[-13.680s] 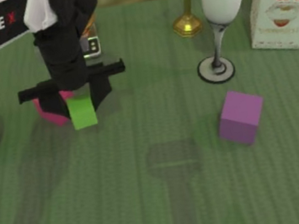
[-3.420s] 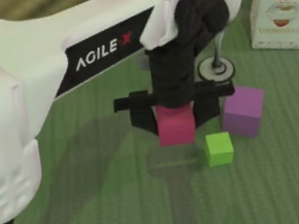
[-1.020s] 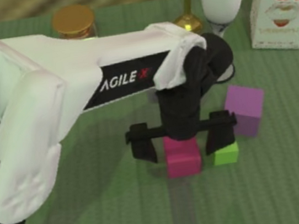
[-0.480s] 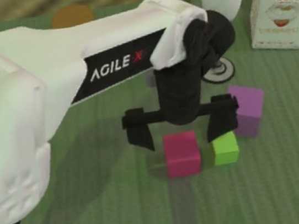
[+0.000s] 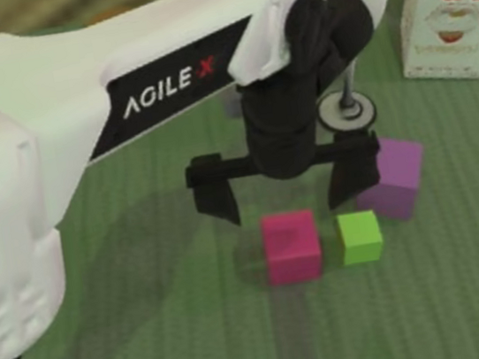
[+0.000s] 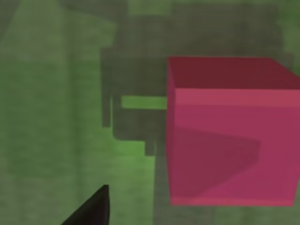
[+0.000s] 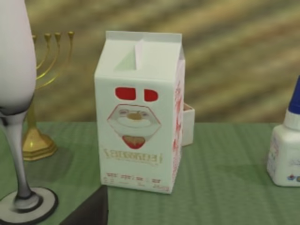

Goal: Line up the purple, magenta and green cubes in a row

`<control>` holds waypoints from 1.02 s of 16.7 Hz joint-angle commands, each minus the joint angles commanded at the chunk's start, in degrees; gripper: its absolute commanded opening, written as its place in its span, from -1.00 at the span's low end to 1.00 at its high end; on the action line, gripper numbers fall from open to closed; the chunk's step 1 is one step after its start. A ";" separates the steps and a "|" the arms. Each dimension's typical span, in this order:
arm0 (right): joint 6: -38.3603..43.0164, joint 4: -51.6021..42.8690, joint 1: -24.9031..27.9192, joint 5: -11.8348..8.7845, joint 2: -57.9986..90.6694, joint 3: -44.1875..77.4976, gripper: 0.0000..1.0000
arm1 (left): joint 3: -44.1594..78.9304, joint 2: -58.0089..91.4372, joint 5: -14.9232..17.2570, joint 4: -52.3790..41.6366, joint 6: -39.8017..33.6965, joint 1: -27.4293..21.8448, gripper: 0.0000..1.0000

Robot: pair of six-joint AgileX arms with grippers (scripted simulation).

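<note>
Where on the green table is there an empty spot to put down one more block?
The near strip of the table, in front of the magenta cube and green cube, is bare. It is crowded around those cubes, the purple cube, the left gripper hanging open above them, the glass and the carton.

My left arm [image 5: 82, 139] is a bulky white shell with rounded edges, carrying a black panel lettered AGILE in white with a red X. Its wrist is matte black, ending in my left gripper [image 5: 286, 192]: a black crossbar with two blocky black fingers [image 5: 216, 202].
</note>
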 joint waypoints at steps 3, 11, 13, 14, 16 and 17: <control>-1.59 -2.35 0.80 0.06 3.28 3.28 1.00 | -2.97 -3.44 -0.26 2.56 0.51 1.81 1.00; -14.29 -21.60 7.61 -0.02 35.52 32.03 1.00 | -32.49 -35.25 -1.01 21.07 8.31 15.82 1.00; -18.37 -28.13 9.79 -0.05 47.55 41.19 1.00 | -43.18 -46.60 -0.97 26.70 11.79 20.25 1.00; -20.57 -31.72 10.97 -0.07 54.27 46.12 1.00 | -48.71 -52.52 -0.93 29.56 13.72 22.48 1.00; -24.65 -38.43 13.13 -0.10 66.93 55.21 1.00 | -59.87 -64.59 -0.79 35.36 17.93 26.90 1.00; -26.65 -41.72 14.19 -0.12 73.12 59.64 1.00 | -65.38 -70.65 -0.71 38.31 20.19 29.06 1.00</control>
